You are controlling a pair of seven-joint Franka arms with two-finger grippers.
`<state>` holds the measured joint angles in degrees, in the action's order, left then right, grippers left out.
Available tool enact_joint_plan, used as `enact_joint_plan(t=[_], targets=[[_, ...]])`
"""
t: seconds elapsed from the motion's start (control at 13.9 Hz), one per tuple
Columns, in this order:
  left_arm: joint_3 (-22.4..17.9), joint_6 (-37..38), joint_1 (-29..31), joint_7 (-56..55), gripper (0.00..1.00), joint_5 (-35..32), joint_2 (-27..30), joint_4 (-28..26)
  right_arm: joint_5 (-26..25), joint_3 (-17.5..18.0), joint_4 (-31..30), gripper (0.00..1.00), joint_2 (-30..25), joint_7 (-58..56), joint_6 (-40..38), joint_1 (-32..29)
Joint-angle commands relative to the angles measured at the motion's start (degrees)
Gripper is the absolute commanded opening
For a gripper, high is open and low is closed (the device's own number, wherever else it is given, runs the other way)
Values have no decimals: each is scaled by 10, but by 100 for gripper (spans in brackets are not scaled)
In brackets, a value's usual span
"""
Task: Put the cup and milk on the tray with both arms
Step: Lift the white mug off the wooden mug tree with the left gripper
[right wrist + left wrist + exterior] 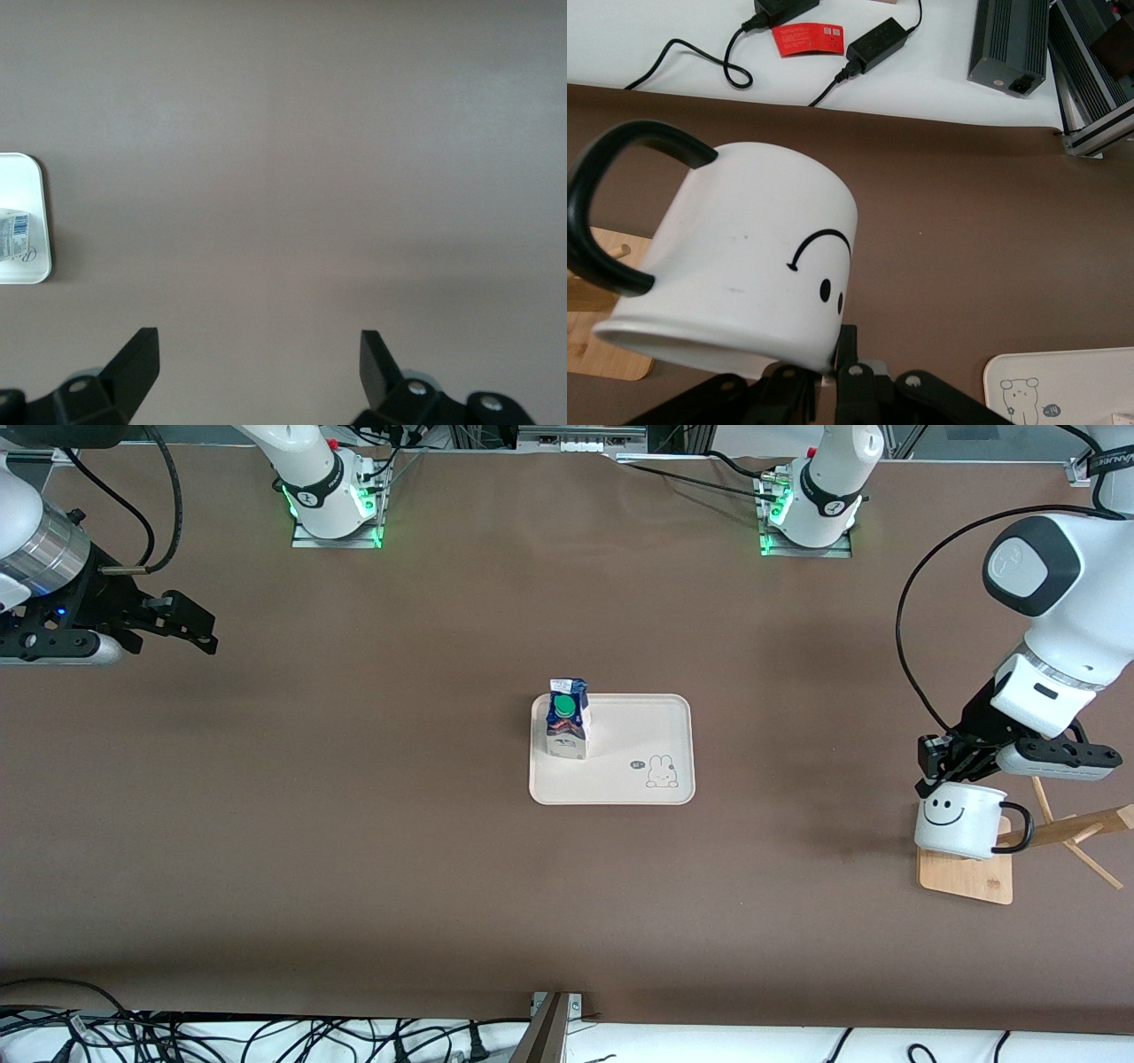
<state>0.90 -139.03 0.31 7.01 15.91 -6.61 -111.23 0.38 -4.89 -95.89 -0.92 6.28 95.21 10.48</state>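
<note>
The white cup [959, 822] with a black smiley face and black handle is held at its rim by my left gripper [939, 775], over the bamboo rack base. In the left wrist view the cup [744, 257] fills much of the picture's left half, tilted, with my left gripper [837, 354] shut on its rim. The milk [567, 722], with its green cap, stands upright on the cream tray [638, 731] at the corner toward the right arm's end. My right gripper [199, 629] is open and empty, up over bare table at the right arm's end; it also shows in the right wrist view [257, 354].
A bamboo rack base [970, 877] with slanted wooden pegs [1076, 833] stands at the left arm's end of the table. The tray's corner with its rabbit drawing shows in the left wrist view [1081, 381]. Cables and power bricks [877, 40] lie off the table's edge.
</note>
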Motion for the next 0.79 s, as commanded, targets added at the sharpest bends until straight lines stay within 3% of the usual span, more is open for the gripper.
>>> enact_joint_plan(t=[0.0,0.43,0.72], targets=[[-2,57,-12,-9,0,-9,-16,20,3,-2,11,100,5,1,-6,-5],[-1,151,-41,-25,0,-2,-34,21,2,-2,11,100,5,1,-6,-5],[6,233,-53,-21,0,2,-58,67,3,-4,11,100,5,1,-6,-5]])
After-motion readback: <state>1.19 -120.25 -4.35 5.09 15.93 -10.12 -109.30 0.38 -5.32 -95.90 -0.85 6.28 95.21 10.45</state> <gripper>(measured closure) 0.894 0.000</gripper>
